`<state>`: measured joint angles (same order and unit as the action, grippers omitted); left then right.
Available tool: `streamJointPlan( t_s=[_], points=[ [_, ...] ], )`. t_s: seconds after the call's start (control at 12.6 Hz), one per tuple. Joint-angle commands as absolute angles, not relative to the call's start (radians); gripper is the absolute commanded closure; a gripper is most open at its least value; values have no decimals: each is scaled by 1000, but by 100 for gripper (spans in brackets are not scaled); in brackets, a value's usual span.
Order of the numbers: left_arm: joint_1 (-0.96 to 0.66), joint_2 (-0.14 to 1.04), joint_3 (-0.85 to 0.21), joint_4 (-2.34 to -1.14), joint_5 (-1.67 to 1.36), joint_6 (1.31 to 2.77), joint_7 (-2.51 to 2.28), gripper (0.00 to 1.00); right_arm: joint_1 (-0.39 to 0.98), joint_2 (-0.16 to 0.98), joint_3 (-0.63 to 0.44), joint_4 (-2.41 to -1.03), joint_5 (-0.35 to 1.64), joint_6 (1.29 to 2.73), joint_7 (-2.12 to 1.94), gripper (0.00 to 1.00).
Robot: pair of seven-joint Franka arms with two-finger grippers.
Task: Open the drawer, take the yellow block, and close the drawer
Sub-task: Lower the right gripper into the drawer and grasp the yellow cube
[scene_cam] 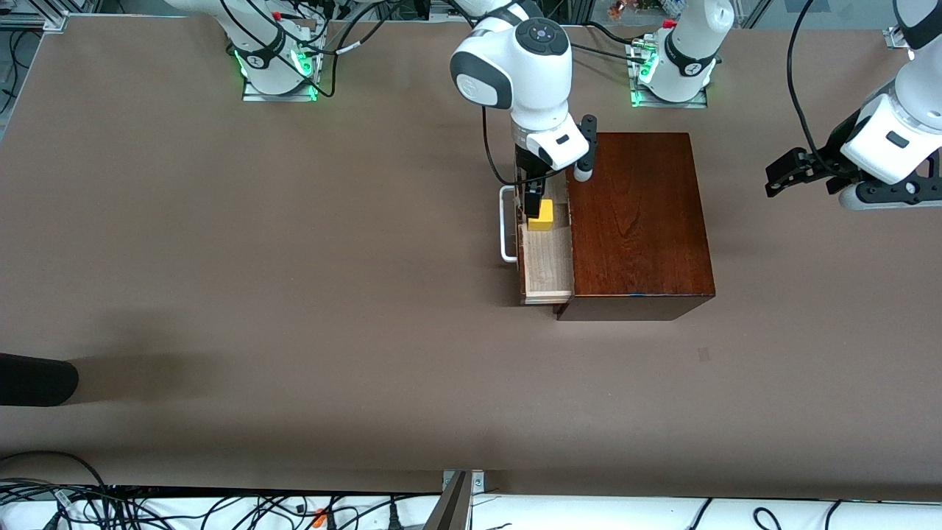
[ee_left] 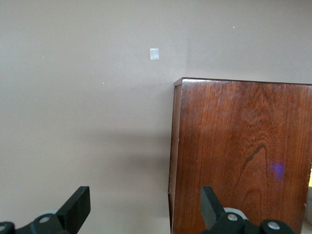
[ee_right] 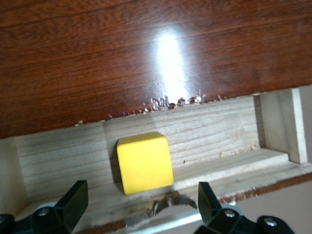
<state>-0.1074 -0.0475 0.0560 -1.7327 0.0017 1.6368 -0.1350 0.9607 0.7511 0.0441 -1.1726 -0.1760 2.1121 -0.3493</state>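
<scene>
The drawer [scene_cam: 548, 265] stands pulled out of the mahogany box [scene_cam: 636, 221] toward the right arm's end, its white handle [scene_cam: 506, 224] outermost. The yellow block [scene_cam: 542, 215] lies in the tray, in the part farther from the front camera. My right gripper [scene_cam: 533, 208] hangs open just over the drawer beside the block. In the right wrist view the block [ee_right: 145, 162] rests on the tray floor [ee_right: 219, 141], just ahead of my open right gripper [ee_right: 141, 204]. My left gripper [scene_cam: 781, 173] waits open and empty above the table at the left arm's end, and shows open in its own view [ee_left: 145, 207].
The box top [ee_left: 243, 146] fills part of the left wrist view. A small grey patch [scene_cam: 703, 354] marks the table nearer the front camera than the box. A black object [scene_cam: 33, 379] juts in at the right arm's end. Cables run along the table's front edge.
</scene>
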Motion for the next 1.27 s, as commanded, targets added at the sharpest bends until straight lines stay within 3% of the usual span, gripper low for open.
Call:
streamJointPlan(
  t_s=[0.0, 1.19],
  points=[
    [-120, -31, 61, -1681, -3, 1595, -146, 0, 977, 805, 34, -1131, -192, 2146, -365, 0],
    [-126, -29, 58, -1675, -5, 1595, -147, 0, 976, 838, 32, -1132, -216, 2174, -377, 0]
  ],
)
